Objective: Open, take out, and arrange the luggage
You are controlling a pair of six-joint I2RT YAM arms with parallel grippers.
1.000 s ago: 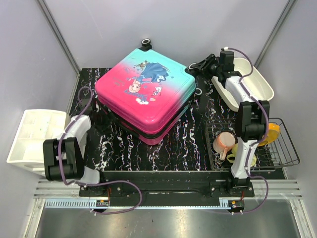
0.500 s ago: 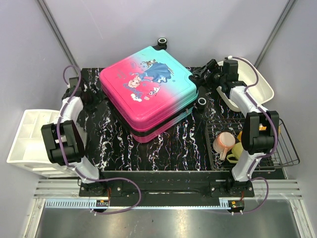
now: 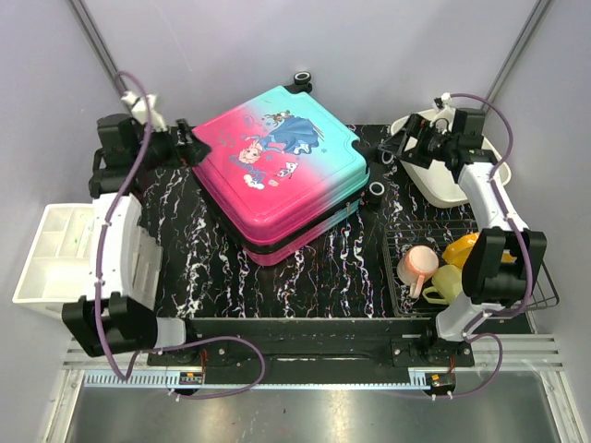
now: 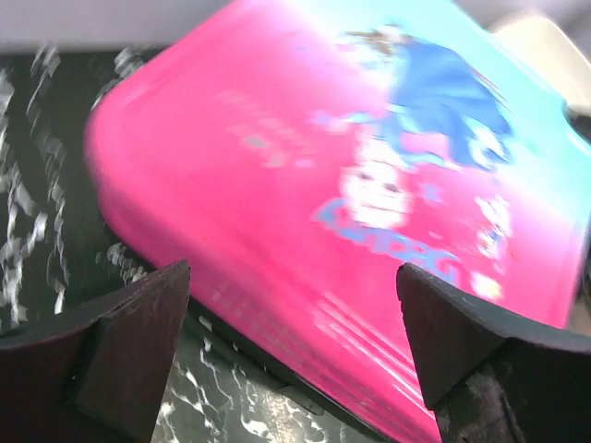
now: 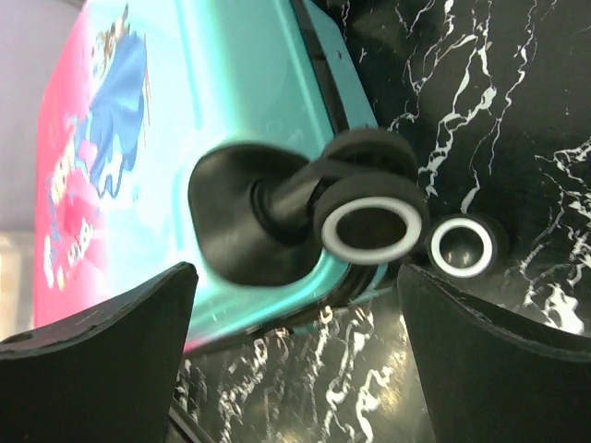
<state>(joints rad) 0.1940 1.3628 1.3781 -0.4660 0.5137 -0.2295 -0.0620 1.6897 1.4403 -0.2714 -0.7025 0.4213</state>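
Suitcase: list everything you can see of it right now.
The luggage is a glossy hard-shell case, pink fading to teal, with a cartoon princess print. It lies flat and shut, turned diagonally on the black marbled table. Black wheels with white rings stick out at the teal end. The left gripper and right gripper, both open, flank opposite corners; contact cannot be told.

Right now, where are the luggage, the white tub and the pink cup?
luggage (image 3: 277, 175), top external view, middle of its printed lid.
white tub (image 3: 443, 187), top external view, bare inside surface near the front.
pink cup (image 3: 418, 263), top external view, its open mouth.
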